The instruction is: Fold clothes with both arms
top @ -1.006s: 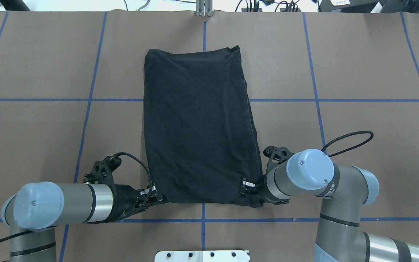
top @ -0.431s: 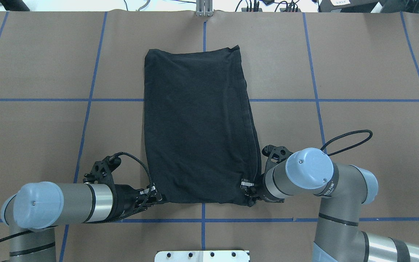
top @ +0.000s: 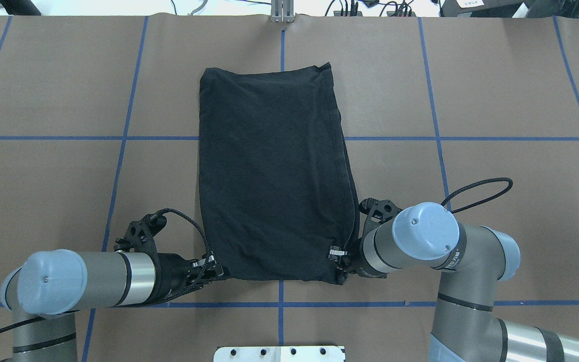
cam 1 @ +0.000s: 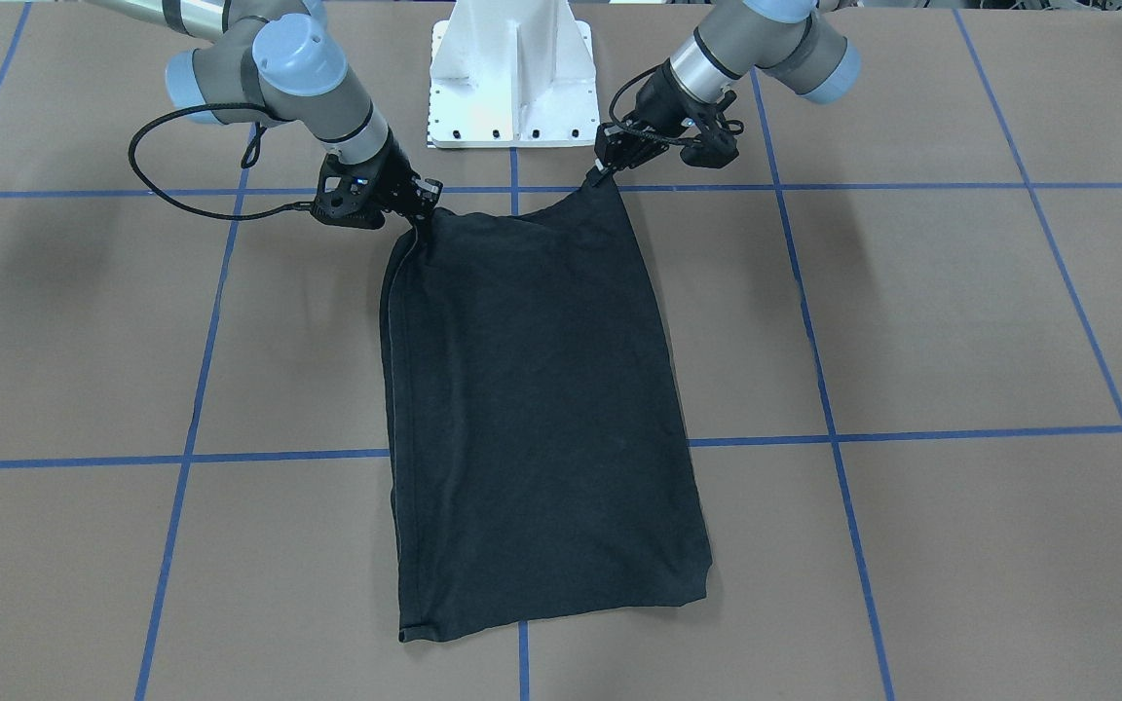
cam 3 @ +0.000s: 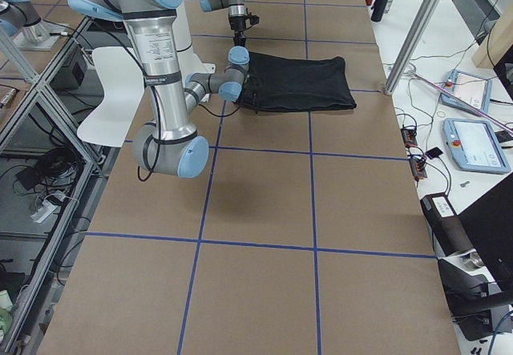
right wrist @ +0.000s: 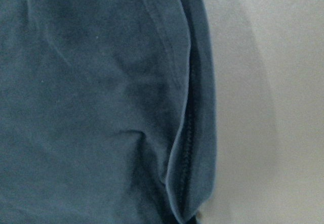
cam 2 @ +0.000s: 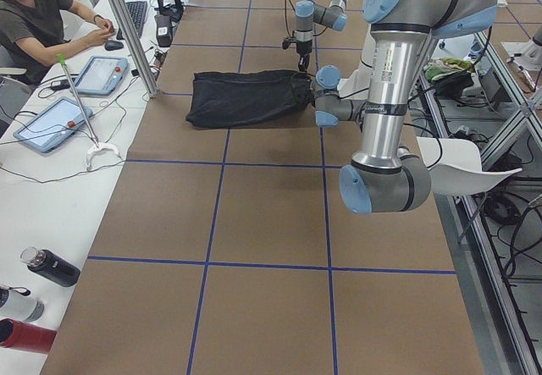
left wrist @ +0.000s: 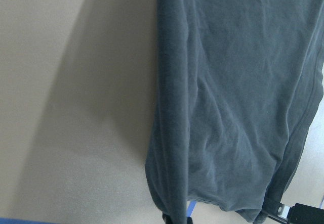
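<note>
**2 corners pinched: watch for a slipped layer**

Your T-shirt [top: 274,171] lies as a long folded strip in the middle of the table [top: 43,176], its near end close to the robot-side edge. The left gripper [top: 212,265] and right gripper [top: 339,259] each seem clamped on 1 near corner, though the dark jaws are hard to read against the cloth. If either pinch caught only the top layer, lifting would open the fold. Uneven travel of the 2 grippers would skew the strip — and soft cotton may slide out.
</note>
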You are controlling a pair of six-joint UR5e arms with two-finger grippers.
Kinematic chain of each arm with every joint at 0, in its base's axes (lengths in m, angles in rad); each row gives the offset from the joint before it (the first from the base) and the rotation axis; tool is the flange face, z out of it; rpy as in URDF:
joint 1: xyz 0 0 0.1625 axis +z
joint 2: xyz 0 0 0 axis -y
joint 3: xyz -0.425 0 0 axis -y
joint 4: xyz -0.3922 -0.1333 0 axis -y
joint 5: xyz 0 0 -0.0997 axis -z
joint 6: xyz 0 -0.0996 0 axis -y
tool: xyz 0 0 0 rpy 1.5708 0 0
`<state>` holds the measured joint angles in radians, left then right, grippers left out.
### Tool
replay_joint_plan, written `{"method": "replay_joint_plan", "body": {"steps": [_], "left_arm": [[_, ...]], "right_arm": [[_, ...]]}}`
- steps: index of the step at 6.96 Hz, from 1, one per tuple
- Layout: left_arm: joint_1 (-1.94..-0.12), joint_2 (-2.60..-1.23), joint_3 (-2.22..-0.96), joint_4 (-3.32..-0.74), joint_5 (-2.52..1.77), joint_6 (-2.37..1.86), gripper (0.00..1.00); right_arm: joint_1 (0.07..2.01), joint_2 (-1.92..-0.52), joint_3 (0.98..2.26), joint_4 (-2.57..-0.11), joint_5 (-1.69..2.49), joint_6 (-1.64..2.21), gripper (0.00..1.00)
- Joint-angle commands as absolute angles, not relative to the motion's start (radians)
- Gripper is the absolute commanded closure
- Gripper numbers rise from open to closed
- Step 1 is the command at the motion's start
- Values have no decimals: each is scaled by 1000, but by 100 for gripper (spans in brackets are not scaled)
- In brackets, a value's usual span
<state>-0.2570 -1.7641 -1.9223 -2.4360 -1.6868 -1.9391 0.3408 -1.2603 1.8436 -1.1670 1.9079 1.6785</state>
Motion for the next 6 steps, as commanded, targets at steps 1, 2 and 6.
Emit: {"method": "replay_joint_plan", "body": {"steps": [1,2,6], "left_arm": [[-262,-1763,-1933,-2434,-1687,-1939,100],[-264,-1760,-1950,-2434,-1689,-1939,100],[-253,-1720,-2034,-2393,-1732,-1940,100]], "right_arm": [[350,-1270,1868,-1166,1928,1678,100],[353,-1302,1903,-1164,1960,1677,100],[347,-1413,2032,-1155,2041,1677,100]]}}
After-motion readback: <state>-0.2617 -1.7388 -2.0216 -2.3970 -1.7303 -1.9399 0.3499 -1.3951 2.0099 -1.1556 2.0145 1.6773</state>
